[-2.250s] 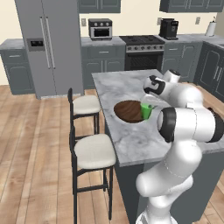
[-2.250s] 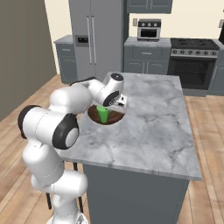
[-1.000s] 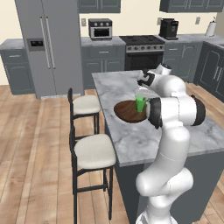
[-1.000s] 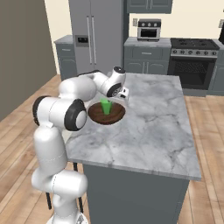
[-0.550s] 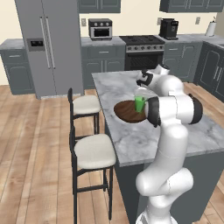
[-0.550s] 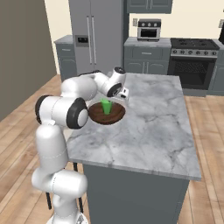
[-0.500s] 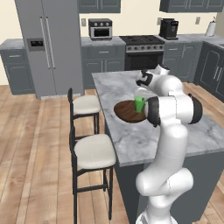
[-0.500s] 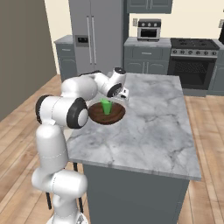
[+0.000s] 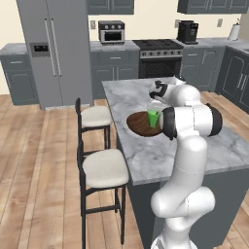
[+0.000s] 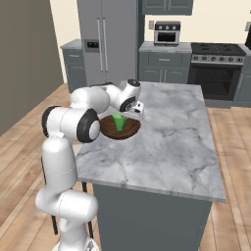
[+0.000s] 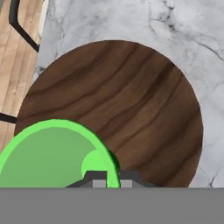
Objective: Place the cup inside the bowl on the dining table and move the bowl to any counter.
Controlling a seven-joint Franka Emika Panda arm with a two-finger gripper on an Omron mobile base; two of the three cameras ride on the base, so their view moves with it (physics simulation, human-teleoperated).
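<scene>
The dark brown wooden bowl [image 9: 137, 124] [image 10: 109, 129] [image 11: 135, 96] lies on the dining table [image 9: 146, 155] [image 10: 171, 132] [image 11: 109, 22], near its stool-side edge. The bright green cup [image 9: 153, 118] [image 10: 118, 122] [image 11: 48, 153] is upright inside the bowl. I cannot tell whether it rests on the wood or hangs just above it. My gripper [image 9: 154, 108] [image 10: 123, 113] [image 11: 112, 177] reaches down from above. It is shut on the cup's rim: in the hand view the green wall passes between the two fingertips.
Two white-seated stools [image 9: 103, 168] [image 9: 96, 115] stand along the table's left side, and a stool's black frame [image 11: 19, 28] shows beside the marble edge. Fridge [image 9: 56, 48], stove [image 9: 160, 58] and wall cabinets line the far wall. Bare marble extends right of the bowl [image 10: 181, 117].
About two seconds ago the hand and cup were over the bowl's right part; they have since shifted toward its middle. Over the last second they have moved only slightly.
</scene>
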